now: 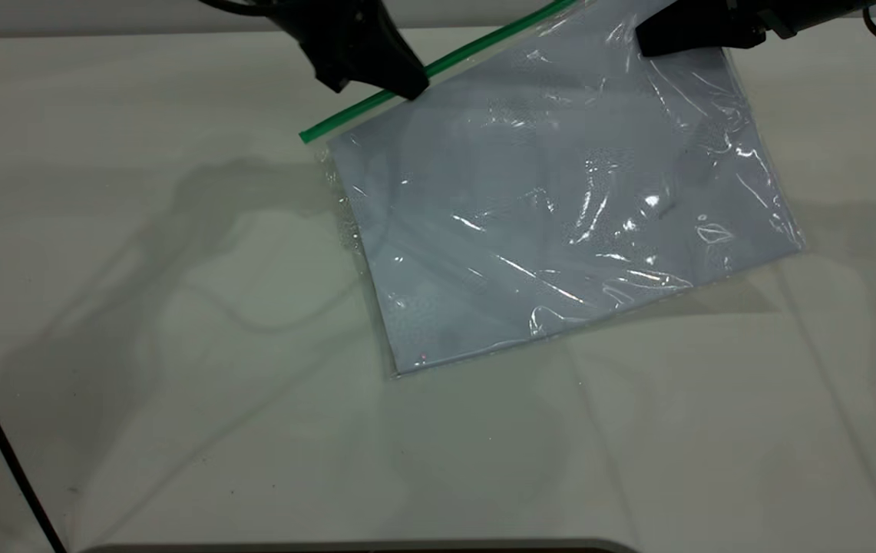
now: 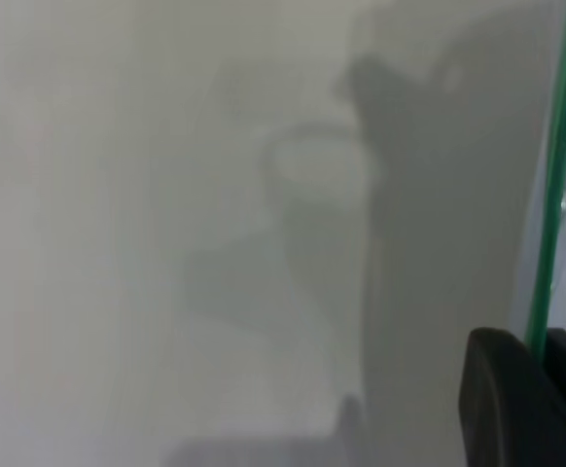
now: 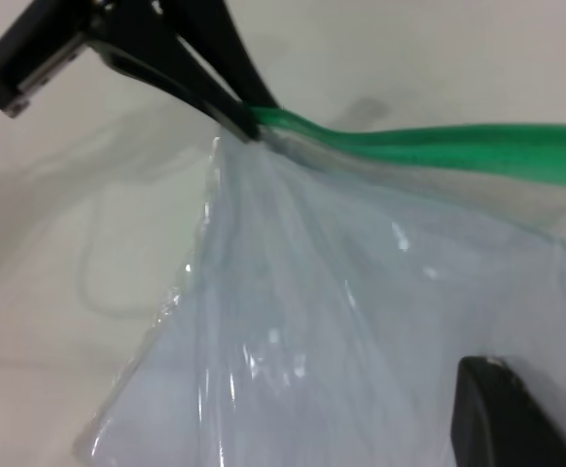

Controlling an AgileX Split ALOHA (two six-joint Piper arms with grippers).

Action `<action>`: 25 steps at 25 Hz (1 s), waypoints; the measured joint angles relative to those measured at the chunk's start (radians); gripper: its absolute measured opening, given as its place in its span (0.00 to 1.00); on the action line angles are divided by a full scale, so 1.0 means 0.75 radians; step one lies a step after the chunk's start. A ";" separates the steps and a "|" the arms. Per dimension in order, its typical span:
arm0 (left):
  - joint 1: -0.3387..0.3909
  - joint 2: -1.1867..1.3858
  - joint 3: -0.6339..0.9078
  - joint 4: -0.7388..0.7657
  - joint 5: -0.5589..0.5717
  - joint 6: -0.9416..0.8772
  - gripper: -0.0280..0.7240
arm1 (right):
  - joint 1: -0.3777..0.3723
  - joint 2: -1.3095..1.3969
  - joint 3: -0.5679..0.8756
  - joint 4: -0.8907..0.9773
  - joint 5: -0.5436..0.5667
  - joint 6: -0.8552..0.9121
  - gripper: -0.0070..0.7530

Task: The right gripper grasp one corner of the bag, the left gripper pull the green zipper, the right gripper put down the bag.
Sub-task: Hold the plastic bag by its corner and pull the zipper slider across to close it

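My left black wedge-tipped pincer [image 1: 411, 83] was pinched on the thin bright green zipper strip [image 1: 376, 105] of the clear, glossy plastic bag holding white paper [image 1: 560, 215], some way in from the strip's left end. My right black tapering pincer [image 1: 649, 42] was clamped on the bag's far right corner, holding that edge up. The bag sloped down from there, its near corner touching the pale table [image 1: 176, 384] just left of centre.
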 joint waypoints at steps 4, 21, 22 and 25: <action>0.024 0.000 0.000 0.092 0.036 -0.065 0.11 | 0.000 0.000 0.000 0.011 -0.014 0.000 0.06; 0.075 0.000 0.000 0.415 0.117 -0.280 0.12 | -0.001 0.000 0.000 0.016 -0.055 0.000 0.06; 0.078 0.000 0.000 0.416 0.117 -0.284 0.13 | -0.001 0.000 0.000 0.016 -0.057 0.000 0.06; 0.081 0.000 0.000 0.412 0.117 -0.288 0.18 | -0.003 0.000 0.000 0.017 -0.075 0.000 0.06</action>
